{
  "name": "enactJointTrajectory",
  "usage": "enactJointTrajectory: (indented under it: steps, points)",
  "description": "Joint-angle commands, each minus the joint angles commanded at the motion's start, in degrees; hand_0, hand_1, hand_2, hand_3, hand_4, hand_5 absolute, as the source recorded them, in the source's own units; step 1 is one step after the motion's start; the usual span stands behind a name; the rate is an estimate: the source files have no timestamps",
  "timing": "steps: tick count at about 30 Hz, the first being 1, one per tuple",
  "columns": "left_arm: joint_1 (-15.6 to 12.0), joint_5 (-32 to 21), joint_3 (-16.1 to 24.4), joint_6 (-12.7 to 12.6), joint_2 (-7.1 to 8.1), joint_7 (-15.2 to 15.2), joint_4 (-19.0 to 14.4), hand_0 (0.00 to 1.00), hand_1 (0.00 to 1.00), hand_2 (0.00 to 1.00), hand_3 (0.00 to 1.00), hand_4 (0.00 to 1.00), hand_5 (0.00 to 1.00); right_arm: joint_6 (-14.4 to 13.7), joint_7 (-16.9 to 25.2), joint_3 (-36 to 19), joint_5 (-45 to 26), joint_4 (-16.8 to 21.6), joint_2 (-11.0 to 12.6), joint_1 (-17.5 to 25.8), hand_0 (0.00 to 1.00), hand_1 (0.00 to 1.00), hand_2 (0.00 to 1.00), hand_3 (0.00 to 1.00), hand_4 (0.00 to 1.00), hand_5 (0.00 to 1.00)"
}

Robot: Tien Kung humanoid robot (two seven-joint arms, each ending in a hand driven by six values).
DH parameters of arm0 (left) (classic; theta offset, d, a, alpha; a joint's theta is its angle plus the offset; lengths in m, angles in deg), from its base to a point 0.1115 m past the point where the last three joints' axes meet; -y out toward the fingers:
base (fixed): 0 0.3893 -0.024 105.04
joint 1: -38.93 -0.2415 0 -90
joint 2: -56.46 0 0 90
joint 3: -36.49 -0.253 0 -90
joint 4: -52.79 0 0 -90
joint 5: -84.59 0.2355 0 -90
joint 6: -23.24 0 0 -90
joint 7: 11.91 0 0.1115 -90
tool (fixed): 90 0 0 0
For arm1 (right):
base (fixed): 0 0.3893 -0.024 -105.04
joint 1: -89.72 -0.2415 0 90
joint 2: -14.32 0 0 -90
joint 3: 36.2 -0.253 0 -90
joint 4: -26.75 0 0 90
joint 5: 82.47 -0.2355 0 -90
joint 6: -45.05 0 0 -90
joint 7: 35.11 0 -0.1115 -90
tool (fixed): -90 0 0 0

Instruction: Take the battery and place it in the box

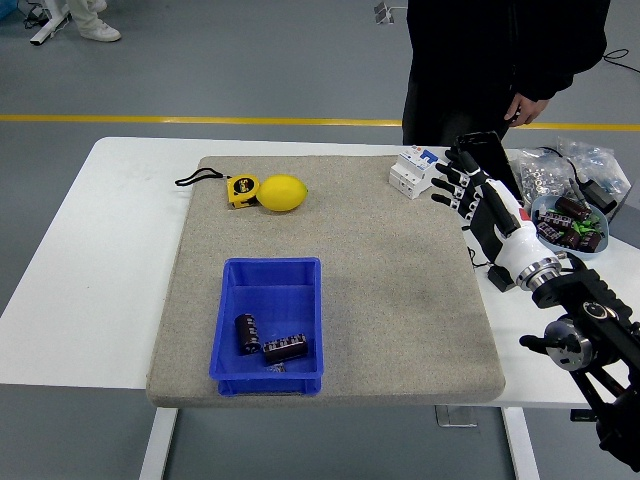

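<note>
A blue box (268,325) sits on the grey mat (380,260) near its front left. Two dark cylindrical batteries (266,340) lie inside it, one upright-ish at the left, one lying at the right. My right hand (462,188) is white and black, open with fingers spread, empty, above the mat's right edge, far from the box. More batteries lie in a pale blue bowl (568,222) at the far right. The left arm is out of view.
A yellow lemon (283,192) and a yellow tape measure (240,190) lie at the mat's back left. A white circuit breaker (412,170) stands at the back right. A black device (487,160) and a bag of parts (560,170) lie behind my hand. A person in black (500,60) stands at the far side.
</note>
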Motion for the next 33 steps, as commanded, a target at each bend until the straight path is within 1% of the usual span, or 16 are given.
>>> enactJointTrajectory:
  steps: [2, 3, 8, 9, 15, 23, 26, 27, 33]
  points:
    - [0.0, -0.2, -0.2, 0.0, -0.07, 0.1, 0.0, 0.720, 0.684, 0.673, 0.585, 0.632, 0.545, 0.1, 0.3, -0.3, -4.4, 0.1, -0.2, 0.9, 0.901, 0.883, 0.906, 0.959, 0.998, 0.899]
    - [0.1, -0.2, -0.3, 0.0, -0.09, 0.1, 0.0, 0.720, 0.684, 0.674, 0.584, 0.632, 0.545, 0.1, 0.4, -0.4, -5.4, 0.1, -0.3, 1.2, 0.924, 0.890, 0.910, 0.962, 0.998, 0.911]
    - [0.0, -0.2, -0.2, 0.0, -0.20, 0.2, 0.1, 0.720, 0.684, 0.674, 0.584, 0.632, 0.545, 0.4, 1.6, -1.9, -3.6, 0.1, -1.3, 3.1, 0.924, 0.890, 0.910, 0.962, 0.998, 0.911]
    - [0.0, -0.2, -0.2, 0.0, -0.22, 0.2, 0.1, 0.720, 0.683, 0.674, 0.583, 0.632, 0.544, 0.4, 1.7, -2.1, -3.4, 0.1, -1.4, 3.4, 0.953, 0.904, 0.917, 0.967, 0.998, 0.947]
    - [0.2, 0.0, -0.2, 0.1, -0.28, 0.2, 0.1, 0.720, 0.683, 0.675, 0.584, 0.631, 0.543, 0.5, 2.1, -3.1, -2.0, 0.4, -2.0, 4.2, 0.962, 0.905, 0.919, 0.968, 0.998, 0.949]
    - [0.4, 0.1, -0.2, 0.1, -0.29, 0.2, 0.1, 0.719, 0.684, 0.674, 0.584, 0.631, 0.543, -0.2, 2.5, -4.3, -2.2, 0.4, -2.3, 5.2, 0.963, 0.907, 0.917, 0.966, 0.998, 0.951]
    - [0.3, 0.3, -0.2, 0.2, -0.31, 0.2, 0.1, 0.719, 0.684, 0.674, 0.584, 0.631, 0.543, -0.5, 2.7, -4.9, -2.5, 0.2, -2.6, 5.9, 0.963, 0.907, 0.917, 0.966, 0.998, 0.951]
    - [0.3, 0.3, -0.1, 0.2, -0.31, 0.2, 0.1, 0.719, 0.683, 0.674, 0.584, 0.631, 0.542, -0.5, 2.7, -5.1, -2.6, 0.1, -2.7, 6.1, 0.963, 0.904, 0.914, 0.962, 0.998, 0.971]
    - [0.0, 0.5, 0.1, 0.2, -0.15, 0.1, 0.1, 0.719, 0.682, 0.675, 0.584, 0.632, 0.542, -0.7, 2.8, -5.8, -2.9, -0.1, -3.1, 7.1, 0.962, 0.901, 0.910, 0.956, 0.998, 0.968]
